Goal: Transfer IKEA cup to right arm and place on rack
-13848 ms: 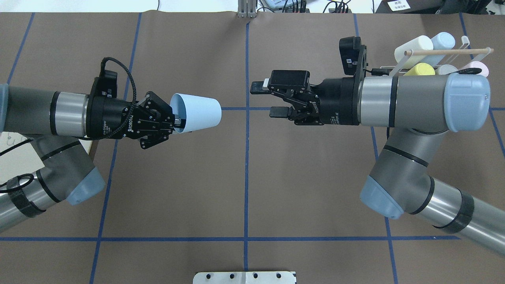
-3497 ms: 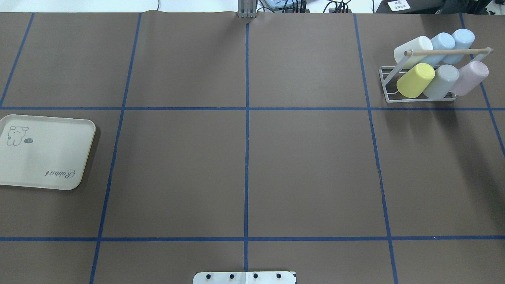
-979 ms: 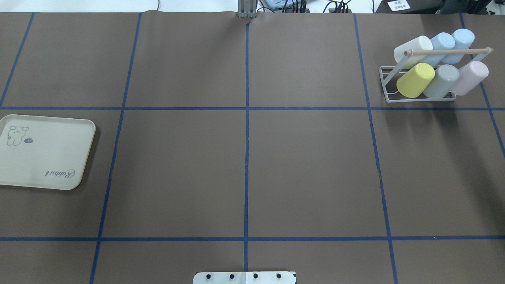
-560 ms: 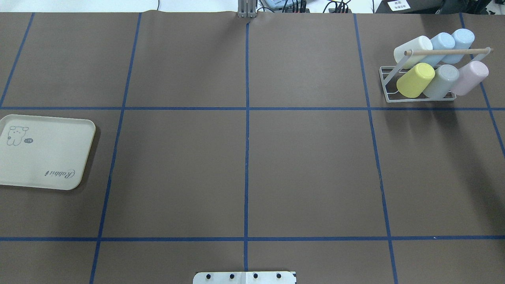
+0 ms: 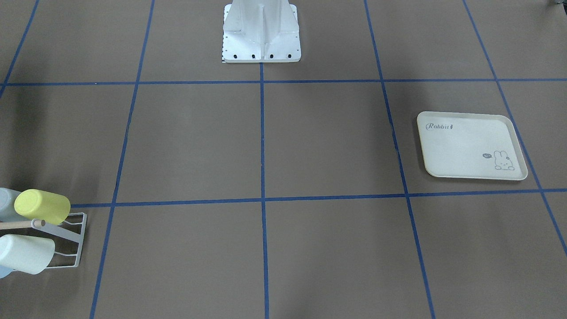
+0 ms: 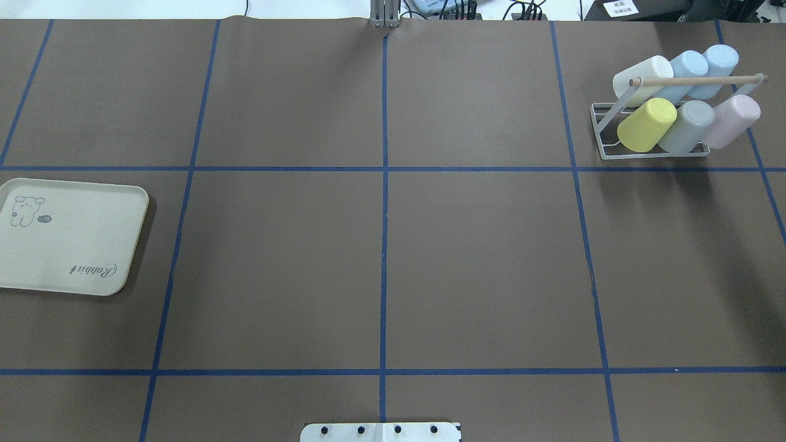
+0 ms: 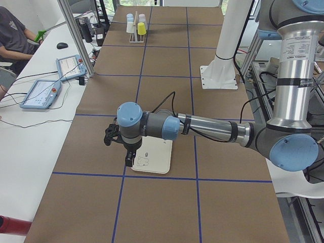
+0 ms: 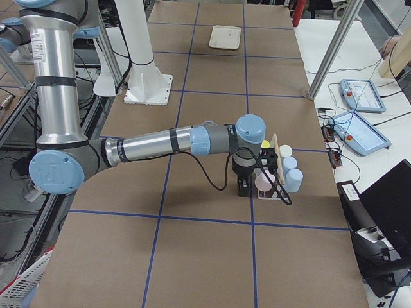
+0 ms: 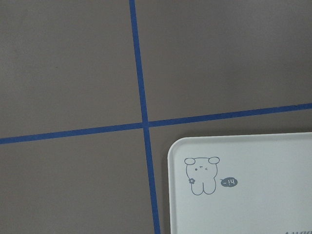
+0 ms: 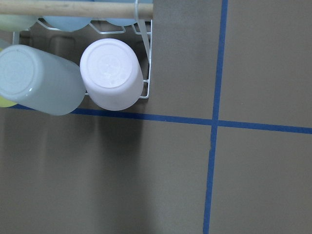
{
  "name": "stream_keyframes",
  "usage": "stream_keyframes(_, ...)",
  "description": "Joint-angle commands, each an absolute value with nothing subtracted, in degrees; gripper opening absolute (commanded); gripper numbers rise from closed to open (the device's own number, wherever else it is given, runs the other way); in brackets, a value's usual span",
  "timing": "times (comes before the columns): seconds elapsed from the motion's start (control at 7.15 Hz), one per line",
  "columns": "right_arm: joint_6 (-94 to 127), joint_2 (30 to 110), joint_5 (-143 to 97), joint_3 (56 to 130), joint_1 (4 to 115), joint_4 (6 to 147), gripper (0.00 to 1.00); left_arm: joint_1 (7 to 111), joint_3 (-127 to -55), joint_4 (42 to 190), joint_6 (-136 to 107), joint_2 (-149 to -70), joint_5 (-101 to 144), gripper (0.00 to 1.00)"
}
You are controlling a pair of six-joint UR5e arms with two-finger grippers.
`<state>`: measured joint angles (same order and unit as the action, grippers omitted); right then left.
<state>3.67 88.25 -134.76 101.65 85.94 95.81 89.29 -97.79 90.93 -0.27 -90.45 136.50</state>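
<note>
The left gripper (image 7: 130, 158) points down over a corner of the cream tray (image 6: 73, 245). It shows only in the side view, and it is wide open. The right gripper (image 8: 243, 190) is wide open too and points down just beside the rack (image 6: 605, 132) on the pink cup (image 6: 732, 120) side.

Taking the table's centre in the overhead view as the dial, the rack sits at 2 o'clock and the tray at 9 o'clock. The pale blue IKEA cup (image 6: 719, 61) rests tilted on the rack at the 3 o'clock end of the back row, behind the dowel (image 6: 694, 80). A second blue cup (image 6: 686, 66) and a cream cup (image 6: 645, 70) lie at its 9 o'clock. The yellow cup (image 6: 646, 124), the grey cup (image 6: 686, 126) and the pink one fill the front row.

The table (image 6: 479, 264) is covered in brown paper crossed by blue tape lines (image 6: 384, 245). The white robot base (image 5: 261, 31) stands at 6 o'clock. White benches flank the table, with pendants (image 7: 40, 93) and a seated person (image 7: 12, 35).
</note>
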Motion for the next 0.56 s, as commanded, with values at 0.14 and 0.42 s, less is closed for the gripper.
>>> stream_keyframes(0.14, 3.87, 88.68, -135.26, 102.74, 85.96, 95.8, 0.99, 89.21, -97.56, 90.88, -0.88, -90.97, 136.23, 1.0)
stream_keyframes(0.42, 3.96, 88.59, -135.36, 104.06, 85.96, 95.8, 0.99, 89.3, -99.04, 90.88, -0.88, -90.44, 136.58, 1.0)
